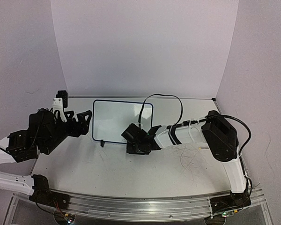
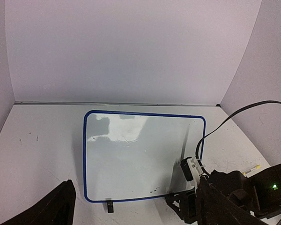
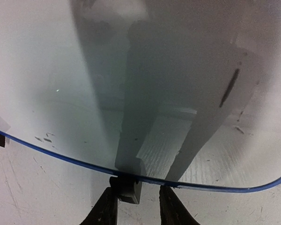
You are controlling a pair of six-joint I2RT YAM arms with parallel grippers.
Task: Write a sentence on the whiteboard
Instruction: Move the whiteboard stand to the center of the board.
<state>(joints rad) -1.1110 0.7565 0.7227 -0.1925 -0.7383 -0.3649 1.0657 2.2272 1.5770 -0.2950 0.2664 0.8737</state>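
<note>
The whiteboard (image 1: 117, 122) lies flat on the table, white with a thin dark blue frame. Its surface (image 2: 140, 154) is blank apart from a few small dark specks; no sentence shows on it. My right gripper (image 1: 136, 140) is at the board's near edge. In the right wrist view the board (image 3: 84, 93) fills the frame and the open right gripper (image 3: 138, 206) straddles a small black foot (image 3: 127, 190), which sits against the left finger. My left gripper (image 1: 86, 119) is open and empty just left of the board; its fingers (image 2: 56, 208) frame the left wrist view.
The board's other black foot (image 1: 102, 144) sticks out at its near left. Grey scribble scratches (image 1: 189, 161) mark the tabletop near the right arm. A thin stick with a yellow end (image 2: 250, 169) lies right of the board. A black cable (image 1: 161, 101) arcs over the board's right corner.
</note>
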